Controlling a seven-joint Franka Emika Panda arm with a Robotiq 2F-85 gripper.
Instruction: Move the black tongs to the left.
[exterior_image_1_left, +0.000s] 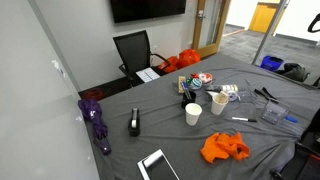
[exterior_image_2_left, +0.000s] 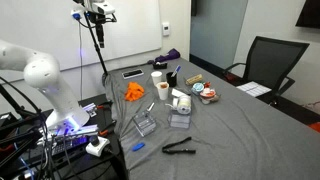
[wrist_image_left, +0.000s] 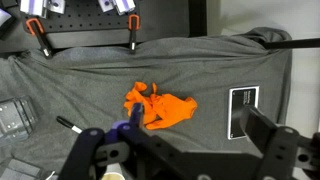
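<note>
The black tongs (exterior_image_2_left: 178, 147) lie flat on the grey cloth near the table's near edge in an exterior view; in both exterior views they show as thin dark arms (exterior_image_1_left: 266, 97). They are out of the wrist view. My gripper (wrist_image_left: 175, 135) is open and empty, with its fingers spread wide. It hovers above an orange cloth (wrist_image_left: 158, 105) and a white-framed tablet (wrist_image_left: 243, 110). The white arm (exterior_image_2_left: 40, 72) stands at the table's end, well away from the tongs.
A paper cup (exterior_image_1_left: 193, 113), a black tape dispenser, a clear plastic container (exterior_image_2_left: 145, 125), a white pen (exterior_image_1_left: 240, 119), a purple umbrella (exterior_image_1_left: 97, 120) and several small items lie on the table. An office chair (exterior_image_1_left: 134, 50) stands behind it.
</note>
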